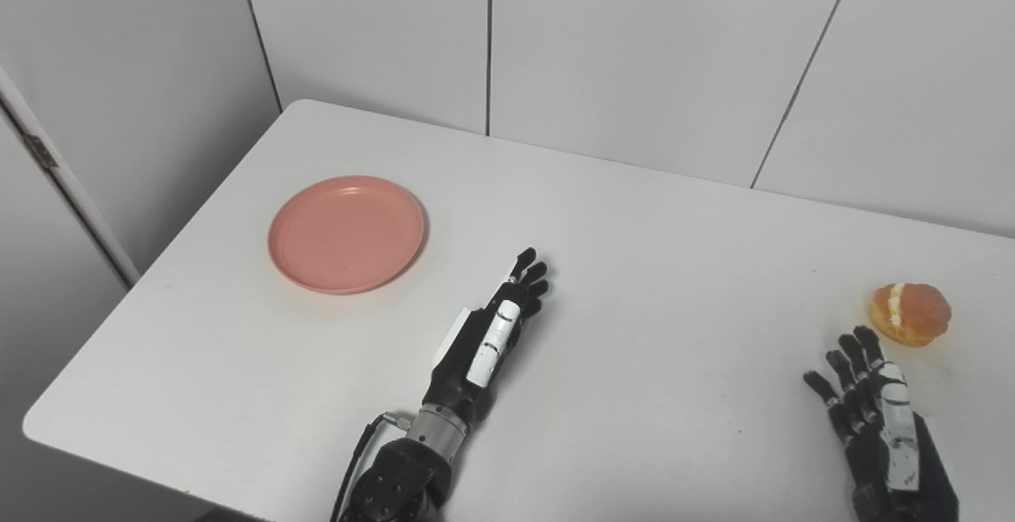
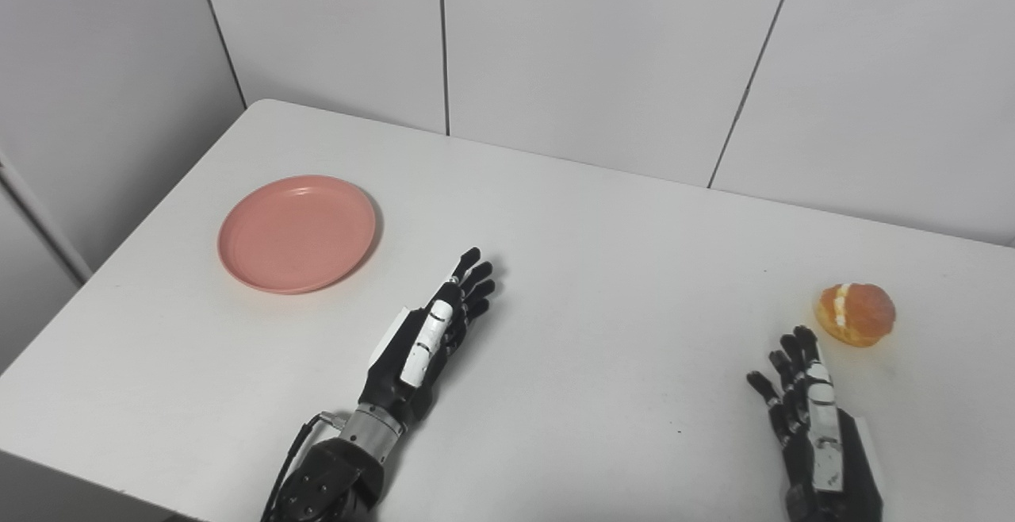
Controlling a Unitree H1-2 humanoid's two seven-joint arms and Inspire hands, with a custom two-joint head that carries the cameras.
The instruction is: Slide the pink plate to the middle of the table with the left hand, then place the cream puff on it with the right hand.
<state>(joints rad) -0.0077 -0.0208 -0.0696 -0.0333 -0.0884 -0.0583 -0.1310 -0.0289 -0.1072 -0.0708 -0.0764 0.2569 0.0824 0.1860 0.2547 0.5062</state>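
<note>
Holding my left hand flat, empty, mid-desk, ready to reach pink plate near left edge; right hand spread, empty, beside cream puff.

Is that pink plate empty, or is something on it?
Empty. The pink plate shows only its bare pink surface; the cream puff sits far off on the table's right side.

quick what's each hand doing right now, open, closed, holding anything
Left hand: open, fingers straight, holding nothing, apart from the pink plate.
Right hand: open, fingers spread, holding nothing, just short of the cream puff.
</note>
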